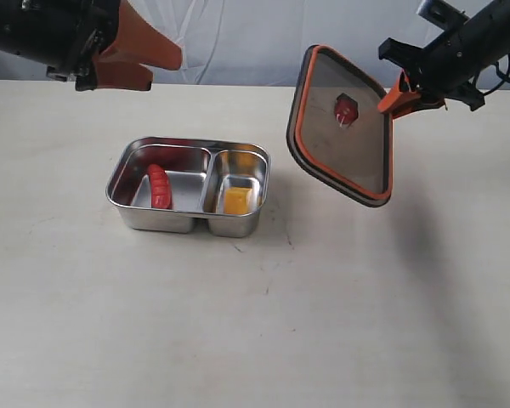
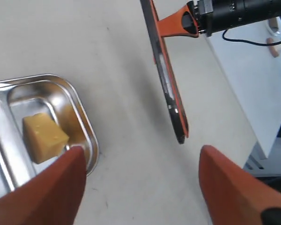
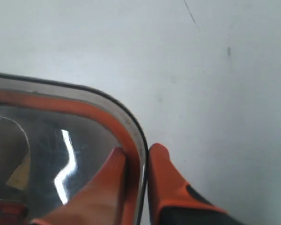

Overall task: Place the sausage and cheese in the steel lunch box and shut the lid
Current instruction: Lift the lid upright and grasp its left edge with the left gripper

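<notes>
The steel lunch box (image 1: 123,184) sits on the table left of centre. The red sausage (image 1: 159,186) lies in its larger compartment and the yellow cheese (image 1: 235,200) (image 2: 43,136) in the smaller one. My right gripper (image 1: 399,95) (image 3: 136,154) is shut on the rim of the dark lid (image 1: 340,123) (image 3: 56,140), holding it tilted in the air to the right of the box, its orange seal and centre valve (image 1: 346,110) facing the camera. My left gripper (image 1: 149,64) (image 2: 140,161) hangs open and empty above the table behind the box.
The pale table (image 1: 255,323) spreads around the box, with a white backdrop behind. In the left wrist view the lid (image 2: 166,79) shows edge-on beyond the box corner (image 2: 86,136), and the table edge is at the right.
</notes>
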Robot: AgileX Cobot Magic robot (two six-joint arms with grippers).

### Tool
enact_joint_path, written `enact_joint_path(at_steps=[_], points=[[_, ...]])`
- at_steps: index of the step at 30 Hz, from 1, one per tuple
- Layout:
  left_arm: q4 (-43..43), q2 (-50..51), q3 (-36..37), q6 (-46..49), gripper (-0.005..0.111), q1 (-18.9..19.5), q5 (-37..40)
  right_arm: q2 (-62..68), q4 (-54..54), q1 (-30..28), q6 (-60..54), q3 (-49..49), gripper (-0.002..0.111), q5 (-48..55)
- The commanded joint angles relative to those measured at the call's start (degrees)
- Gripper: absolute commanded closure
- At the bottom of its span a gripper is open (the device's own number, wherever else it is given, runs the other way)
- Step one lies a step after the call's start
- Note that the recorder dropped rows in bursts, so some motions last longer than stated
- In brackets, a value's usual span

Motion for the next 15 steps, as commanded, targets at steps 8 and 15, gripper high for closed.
enact_joint_path(at_steps=[8,15], points=[[-10.0,7.9,0.0,7.6,0.041,-5.7,1.3,-0.6,3.2,4.4,-1.1,0.0,0.109,-2.0],[-11.9,11.2,0.0,8.4,0.041,-7.7,-0.3,-0.6,3.7,5.5,-1.1,0.0,0.109,-2.1]])
